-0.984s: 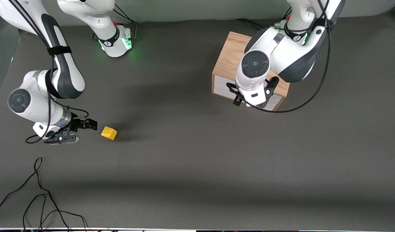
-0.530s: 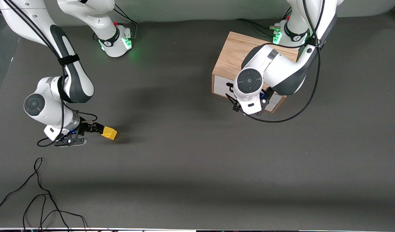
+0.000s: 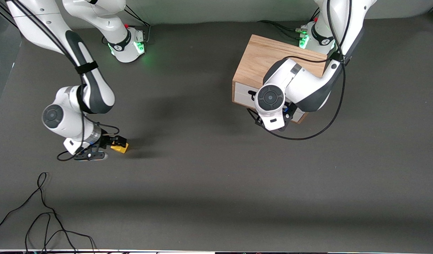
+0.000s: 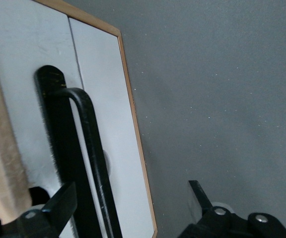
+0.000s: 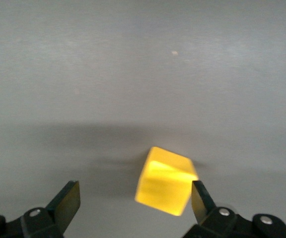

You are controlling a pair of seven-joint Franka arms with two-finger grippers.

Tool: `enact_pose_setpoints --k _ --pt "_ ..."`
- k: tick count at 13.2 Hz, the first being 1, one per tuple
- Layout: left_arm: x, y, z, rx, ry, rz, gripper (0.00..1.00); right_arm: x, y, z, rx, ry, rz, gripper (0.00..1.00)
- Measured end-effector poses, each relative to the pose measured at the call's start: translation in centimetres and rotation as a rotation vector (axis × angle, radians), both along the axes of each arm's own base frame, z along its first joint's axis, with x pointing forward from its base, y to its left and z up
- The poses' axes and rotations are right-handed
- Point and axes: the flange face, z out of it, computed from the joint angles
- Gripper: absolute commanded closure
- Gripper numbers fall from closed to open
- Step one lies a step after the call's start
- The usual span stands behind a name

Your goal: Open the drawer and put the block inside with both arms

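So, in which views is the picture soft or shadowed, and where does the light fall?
Right wrist view: the small yellow cube looks blurred and throws a dark shadow on the grey table. Left wrist view: the long black bar handle is soft. Front view: broad arm shadows lie on the table, with green glow at both bases.

White arms (image 3: 301,81), grey joints, green-lit bases (image 3: 130,47)
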Motion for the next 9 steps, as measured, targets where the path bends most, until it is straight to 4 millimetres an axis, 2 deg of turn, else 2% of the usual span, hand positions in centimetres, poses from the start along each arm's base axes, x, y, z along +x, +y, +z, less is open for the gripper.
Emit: enact_pose_setpoints --k 2,6,9 --pt "0.0 0.0 -0.9 0.001 0.002 -0.003 0.0 0.0 1.1 0.2 0.001 -0.004 0.003 0.0" --pt "0.4 0.3 -2.3 0.01 -0.005 -0.007 0.0 0.1 0.5 0.1 -0.002 -0.003 -0.008 0.0" --pt "0.6 0.6 -2.4 0.012 -0.006 0.001 0.0 0.1 0.4 -0.4 -0.003 0.001 -0.008 0.0"
